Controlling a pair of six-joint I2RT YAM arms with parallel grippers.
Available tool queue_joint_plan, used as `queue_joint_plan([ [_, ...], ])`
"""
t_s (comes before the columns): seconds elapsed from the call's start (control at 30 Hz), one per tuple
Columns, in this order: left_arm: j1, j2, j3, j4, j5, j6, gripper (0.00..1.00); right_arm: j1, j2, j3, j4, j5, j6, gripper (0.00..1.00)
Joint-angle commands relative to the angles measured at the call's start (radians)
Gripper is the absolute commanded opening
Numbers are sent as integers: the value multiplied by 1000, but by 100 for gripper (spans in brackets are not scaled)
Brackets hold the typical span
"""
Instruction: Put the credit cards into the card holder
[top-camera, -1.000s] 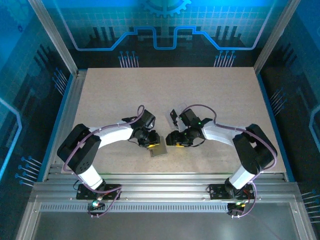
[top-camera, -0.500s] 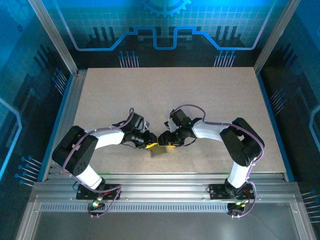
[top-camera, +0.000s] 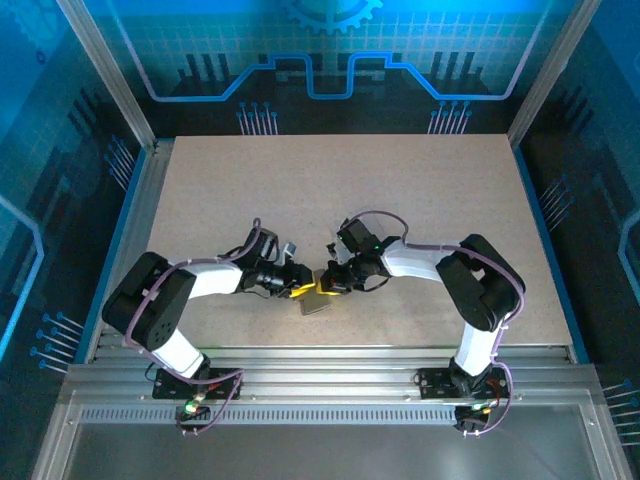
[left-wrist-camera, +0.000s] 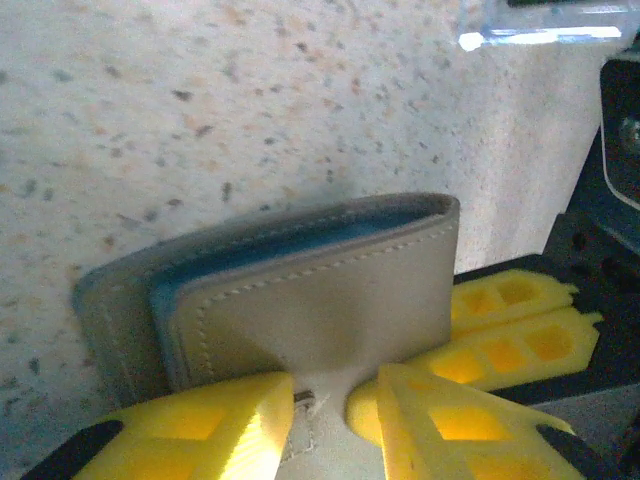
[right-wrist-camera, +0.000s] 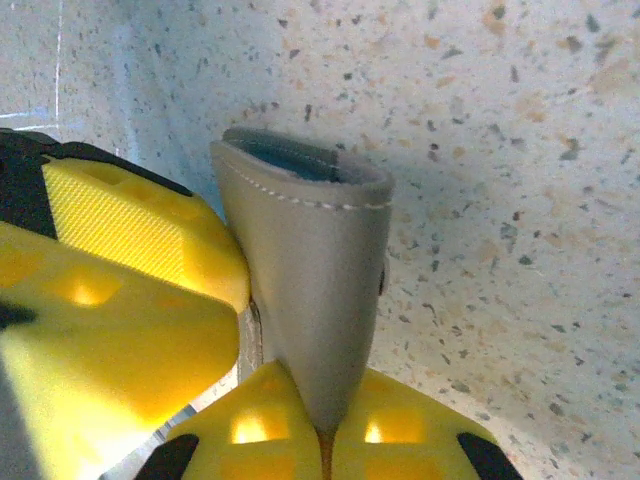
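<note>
The grey card holder (top-camera: 316, 301) lies near the table's front edge, between the two arms. Its top panel (left-wrist-camera: 310, 300) is lifted, and blue lining shows inside. My left gripper (left-wrist-camera: 335, 410) has its yellow fingers on either side of the holder's near edge, with grey material filling the gap. My right gripper (right-wrist-camera: 322, 440) is shut on the raised panel (right-wrist-camera: 320, 270), pinching its edge. In the top view the left gripper (top-camera: 300, 290) and right gripper (top-camera: 326, 284) meet over the holder. The credit cards are out of view.
A clear plastic edge (left-wrist-camera: 540, 35) on the right arm's wrist shows beyond the holder, above the speckled tabletop (top-camera: 400, 190). The metal rail (top-camera: 330, 358) runs along the table's front, close in front of the holder. Both arms crowd the spot from left and right.
The right gripper came in from the right and shut on the holder's panel. The left gripper stayed nearly in place, and its jaws have eased slightly wider.
</note>
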Motion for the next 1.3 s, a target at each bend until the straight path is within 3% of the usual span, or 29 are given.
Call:
queue_joint_plan([
  [0.0,-16,-22,-45,-282,-256,34,47,4,-155,49,-258,261,-84,0],
  [0.2,-8,-222,16,-509,-424,83,58,48,-285,184,-813,854,-93,0],
  [0.33,-5,-287,28,-552,-429,79,59,131,-216,246,-1027,1072,5,0],
  [0.47,-3,-321,28,-568,-409,61,60,229,-22,330,-1122,1156,82,0],
  [0.57,-3,-346,23,-582,-410,50,60,301,125,435,-1115,1145,86,3],
  [0.7,-2,-360,24,-599,-412,39,61,358,240,556,-953,978,-20,37],
  [0.83,-1,-380,39,-619,-416,38,62,335,159,515,-719,730,-119,51],
  [0.97,-7,-362,69,-595,-373,85,65,252,-13,405,-614,594,-170,53],
  [1.13,-109,-231,181,-555,-364,118,67,135,-120,293,-710,724,-189,53],
  [1.27,-205,-80,302,-542,-377,129,68,54,-166,176,-662,672,-212,53],
])
